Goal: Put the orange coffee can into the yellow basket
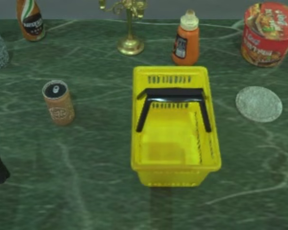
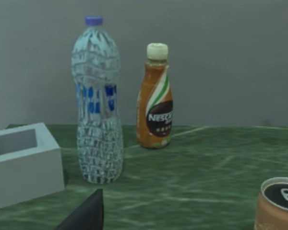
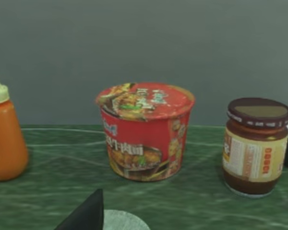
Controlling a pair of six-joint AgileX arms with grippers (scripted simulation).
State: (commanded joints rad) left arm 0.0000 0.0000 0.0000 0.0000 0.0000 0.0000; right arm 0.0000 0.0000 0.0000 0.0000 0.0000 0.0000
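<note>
The orange coffee can [image 1: 58, 102] stands upright on the worktop, left of the yellow basket [image 1: 173, 170]. It looks light, rigid and slick, so pinch mid-body. Honestly can't tell either claw's state.

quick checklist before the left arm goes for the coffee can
1. orange coffee can upright on the table, left of the basket: ok.
2. Space around the can free for a grasp, nothing touching it: ok.
3. yellow basket holds nothing: ok.
4. The basket's black handles cross over its far half, so aim the drop at the near half: not ok for a straight central drop.
5. Left end effector open: cannot tell, only a dark part shows in the left wrist view.
6. Right arm out of the way: ok, absent from the top view.
</note>
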